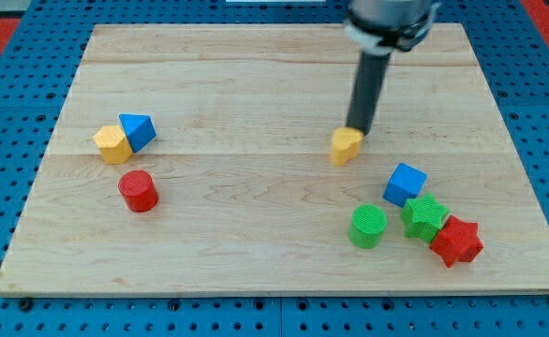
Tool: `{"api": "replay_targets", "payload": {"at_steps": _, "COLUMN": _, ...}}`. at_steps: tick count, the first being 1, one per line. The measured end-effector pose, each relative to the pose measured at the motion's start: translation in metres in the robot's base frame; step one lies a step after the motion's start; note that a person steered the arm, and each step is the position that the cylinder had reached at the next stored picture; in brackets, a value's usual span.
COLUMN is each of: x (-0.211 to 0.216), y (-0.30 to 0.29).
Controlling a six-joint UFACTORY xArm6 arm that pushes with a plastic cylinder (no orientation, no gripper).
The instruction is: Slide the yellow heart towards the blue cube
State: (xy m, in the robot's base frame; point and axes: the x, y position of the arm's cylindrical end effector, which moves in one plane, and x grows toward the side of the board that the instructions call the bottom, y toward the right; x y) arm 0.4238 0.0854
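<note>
Touching the yellow heart (346,145) from the view's top, my tip (358,128) sits up-left of the blue cube (404,183), no claw showing

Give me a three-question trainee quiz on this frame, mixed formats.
1. True or false: my tip sits at the upper edge of the yellow heart.
2. Which block lies nearest the blue cube? A) red cylinder B) green star C) yellow hexagon
3. Fill in: from the heart, the blue cube lies toward the view's lower ____.

Key: 1 true; 2 B; 3 right.
</note>
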Motion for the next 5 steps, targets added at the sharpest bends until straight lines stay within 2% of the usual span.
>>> {"api": "replay_targets", "payload": {"at_steps": 1, "x": -0.010, "y": -0.014}}
{"api": "replay_targets", "payload": {"at_steps": 2, "x": 0.017, "y": -0.081}}
{"api": "replay_targets", "payload": {"at_steps": 3, "x": 0.039, "y": -0.034}}
{"api": "replay_targets", "payload": {"at_steps": 4, "x": 0.011, "y": -0.043}}
{"api": "replay_targets", "payload": {"at_steps": 5, "x": -0.006, "y": -0.023}}
